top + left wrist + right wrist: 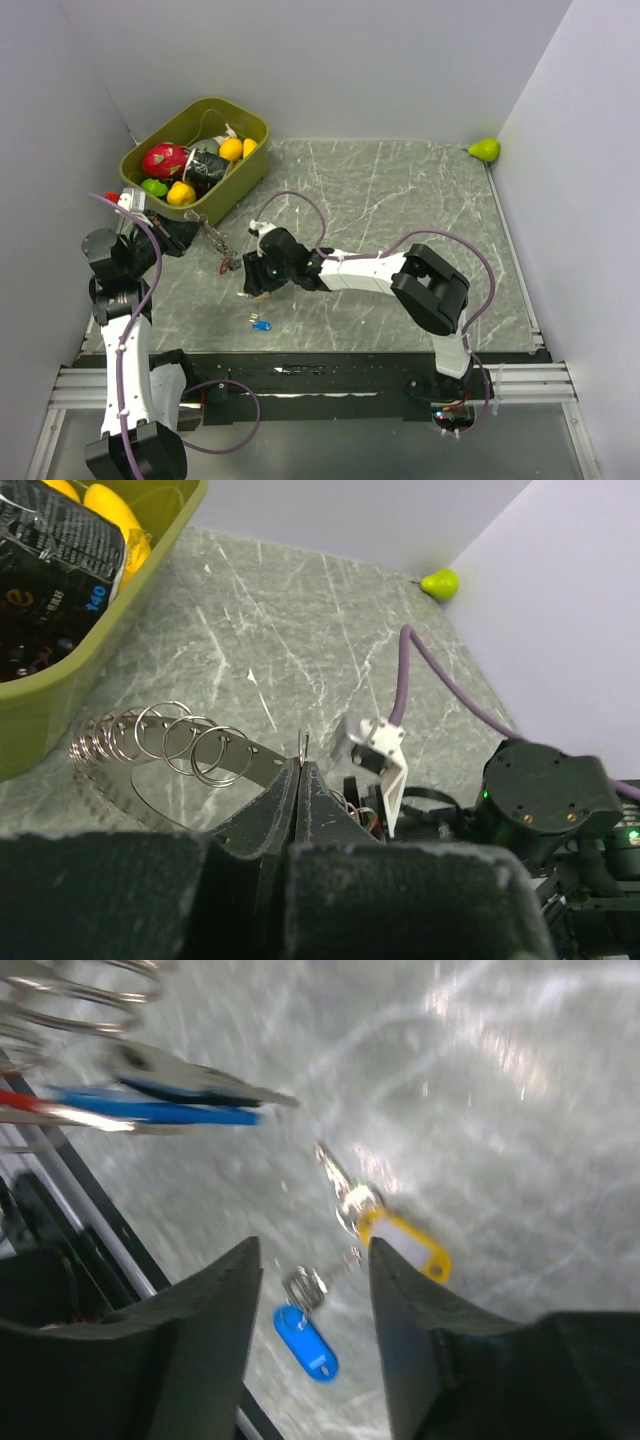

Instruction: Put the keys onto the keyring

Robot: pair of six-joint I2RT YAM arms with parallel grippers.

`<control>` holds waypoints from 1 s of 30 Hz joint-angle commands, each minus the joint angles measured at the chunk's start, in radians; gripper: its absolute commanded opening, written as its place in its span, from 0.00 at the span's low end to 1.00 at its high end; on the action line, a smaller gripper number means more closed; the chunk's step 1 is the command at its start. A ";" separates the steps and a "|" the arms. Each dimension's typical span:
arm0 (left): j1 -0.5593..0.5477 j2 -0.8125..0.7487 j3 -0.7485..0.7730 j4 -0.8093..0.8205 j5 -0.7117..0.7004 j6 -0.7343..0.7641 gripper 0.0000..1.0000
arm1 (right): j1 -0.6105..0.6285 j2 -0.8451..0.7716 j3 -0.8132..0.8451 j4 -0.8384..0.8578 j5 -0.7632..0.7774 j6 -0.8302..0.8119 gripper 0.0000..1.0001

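Top external view: a blue-tagged key and a yellow-tagged key lie nearest on the grey-green marbled tabletop, under the right gripper, whose jaws are parted and empty. The left gripper pinches the keyring beside the olive bin. Open marble runs to the pear in the walled far corner.

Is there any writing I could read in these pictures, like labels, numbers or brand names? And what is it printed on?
"140": in blue on the black packet lying in the green bin.
Other pale print on that packet: too small and crumpled to read.
Yellow key tag: pale insert, too blurred to show any writing.
Blue key tag: blurred, nothing readable.
Nothing else shows text.
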 commanded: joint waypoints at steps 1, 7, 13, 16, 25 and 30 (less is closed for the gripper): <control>0.005 -0.030 0.077 -0.011 -0.038 0.050 0.01 | 0.001 0.046 0.080 -0.072 0.059 0.008 0.61; 0.005 -0.032 0.089 -0.035 -0.053 0.070 0.01 | 0.002 0.112 0.168 -0.158 0.076 0.048 0.64; 0.003 -0.036 0.089 -0.040 -0.041 0.080 0.01 | 0.028 0.152 0.240 -0.253 0.175 0.039 0.62; 0.003 -0.036 0.087 -0.037 -0.039 0.079 0.01 | 0.028 0.169 0.246 -0.252 0.172 0.045 0.59; 0.005 -0.039 0.083 -0.031 -0.032 0.076 0.01 | 0.036 0.194 0.269 -0.258 0.162 0.045 0.42; 0.004 -0.045 0.081 -0.031 -0.029 0.077 0.01 | 0.037 0.211 0.283 -0.265 0.148 0.054 0.26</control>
